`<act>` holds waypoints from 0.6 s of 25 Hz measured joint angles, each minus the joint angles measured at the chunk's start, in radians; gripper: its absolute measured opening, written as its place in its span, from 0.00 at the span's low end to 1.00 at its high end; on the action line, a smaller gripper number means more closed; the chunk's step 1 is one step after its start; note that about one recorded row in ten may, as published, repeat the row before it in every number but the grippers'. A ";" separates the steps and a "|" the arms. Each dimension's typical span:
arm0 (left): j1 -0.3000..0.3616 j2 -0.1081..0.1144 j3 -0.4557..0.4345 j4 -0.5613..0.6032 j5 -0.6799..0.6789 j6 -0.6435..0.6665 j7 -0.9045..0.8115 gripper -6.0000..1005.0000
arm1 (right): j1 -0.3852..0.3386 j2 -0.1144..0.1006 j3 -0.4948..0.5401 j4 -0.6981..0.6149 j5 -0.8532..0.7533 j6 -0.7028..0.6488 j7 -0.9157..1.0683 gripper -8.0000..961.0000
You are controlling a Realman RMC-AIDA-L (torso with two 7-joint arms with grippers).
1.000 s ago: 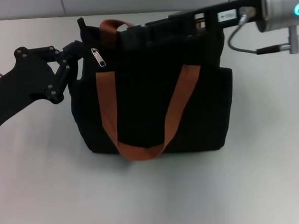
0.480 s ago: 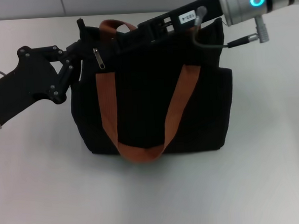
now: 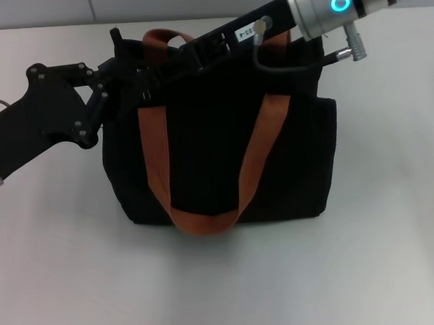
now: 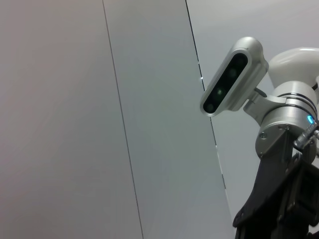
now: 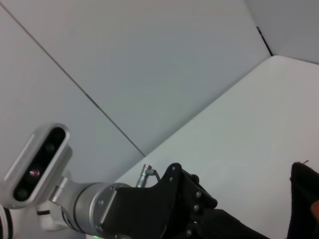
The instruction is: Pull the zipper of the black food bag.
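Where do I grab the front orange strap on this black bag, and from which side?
Grip the orange-brown webbing handle at its bottom bend, coming from the near side: there the loop juts past the black fabric bag's base, while its legs lie flat against the front. The left hand and right hand are at its top left corner.

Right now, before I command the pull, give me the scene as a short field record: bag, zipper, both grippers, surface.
bag: black food bag upright on the white table, orange-brown handles draped down its front
zipper: pull tab mostly hidden; the spot at the bag's top left corner is covered by the right gripper
left gripper: at the bag's top left edge, against the fabric; finger state unclear
right gripper: reaching across the bag's top to its left corner; finger state unclear
readiness: grasp on the zipper not confirmable
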 joint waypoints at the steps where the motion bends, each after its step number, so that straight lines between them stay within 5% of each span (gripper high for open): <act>1: 0.000 0.000 0.000 0.000 0.000 0.000 0.000 0.03 | 0.000 0.000 0.000 0.000 0.000 0.000 0.000 0.48; 15: -0.017 -0.002 -0.004 -0.012 -0.001 0.001 -0.001 0.03 | 0.019 0.014 -0.063 -0.004 -0.007 0.068 0.016 0.43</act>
